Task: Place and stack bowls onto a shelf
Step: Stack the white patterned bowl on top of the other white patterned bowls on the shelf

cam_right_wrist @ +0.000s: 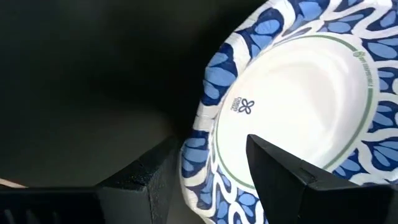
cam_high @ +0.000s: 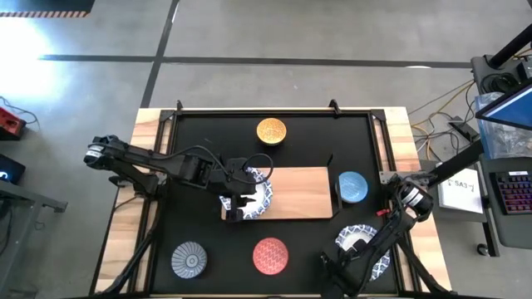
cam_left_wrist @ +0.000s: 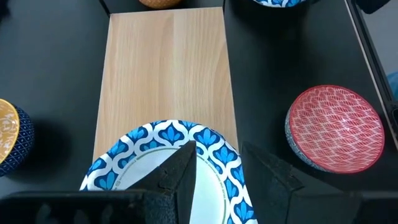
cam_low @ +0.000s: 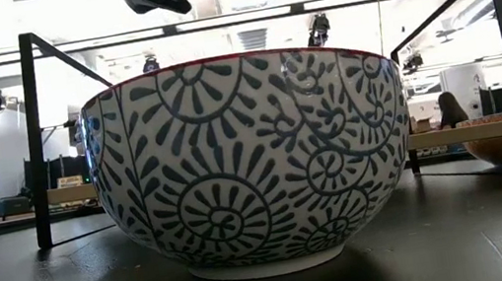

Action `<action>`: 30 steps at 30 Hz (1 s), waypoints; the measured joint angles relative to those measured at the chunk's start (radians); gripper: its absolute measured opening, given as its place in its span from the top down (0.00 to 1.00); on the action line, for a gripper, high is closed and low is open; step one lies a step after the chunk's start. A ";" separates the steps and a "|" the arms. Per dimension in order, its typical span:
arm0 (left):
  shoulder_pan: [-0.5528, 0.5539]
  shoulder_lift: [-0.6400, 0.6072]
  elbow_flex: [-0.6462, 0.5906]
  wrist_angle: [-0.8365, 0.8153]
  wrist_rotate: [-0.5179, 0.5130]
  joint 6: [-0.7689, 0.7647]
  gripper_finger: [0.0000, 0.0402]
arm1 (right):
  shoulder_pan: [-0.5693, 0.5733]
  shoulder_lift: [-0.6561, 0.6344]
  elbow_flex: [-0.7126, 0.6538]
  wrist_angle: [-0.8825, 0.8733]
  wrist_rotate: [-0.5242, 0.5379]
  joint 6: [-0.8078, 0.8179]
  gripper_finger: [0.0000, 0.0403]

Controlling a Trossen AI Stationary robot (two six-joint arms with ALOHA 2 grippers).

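Note:
A blue-and-white bowl (cam_high: 259, 193) sits over the left end of the light-wood shelf (cam_high: 303, 193), with my left gripper (cam_left_wrist: 217, 158) open around its rim. Whether it rests on the board I cannot tell. At the near right, my right gripper (cam_right_wrist: 211, 155) points down, open, over a second blue-and-white bowl (cam_high: 359, 239) that stands on the black tabletop. One finger stands outside that bowl's rim and one inside, and I see no touch. My left gripper is at the bowl's rim (cam_left_wrist: 231, 163) on the front side, one finger (cam_left_wrist: 185, 171) inside the bowl and one outside. The fingers slant down at it from the table's left. The bowl sits level, mouth up, over the shelf's left end.
An orange-yellow bowl (cam_high: 271, 131) stands behind the shelf and a light blue one (cam_high: 352, 187) at its right end. A red bowl (cam_high: 270, 255) and a grey ribbed one (cam_high: 190, 259) stand near the front edge. A black frame (cam_low: 37, 142) rings the table.

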 joint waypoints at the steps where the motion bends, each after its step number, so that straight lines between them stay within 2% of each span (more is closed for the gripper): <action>1: 0.000 0.000 0.000 -0.001 0.000 0.000 0.73 | 0.000 -0.001 -0.002 0.002 0.000 -0.001 0.56; 4: 0.000 0.000 0.000 -0.002 0.000 0.000 0.73 | 0.000 -0.001 -0.003 0.010 0.000 -0.012 0.60; 9: 0.000 0.000 0.000 -0.002 0.004 0.000 0.73 | 0.000 -0.001 -0.006 0.014 0.000 -0.012 0.74; 16: -0.008 0.000 0.000 -0.002 0.141 0.094 0.73 | 0.000 -0.009 -0.007 0.078 -0.015 -0.049 0.95; 23: -0.017 0.000 0.000 0.004 0.337 0.176 0.73 | 0.001 -0.013 0.028 0.170 -0.107 -0.155 0.97; 30: -0.053 0.000 0.000 0.049 0.580 0.284 0.73 | 0.005 -0.013 0.197 0.172 -0.109 -0.340 0.97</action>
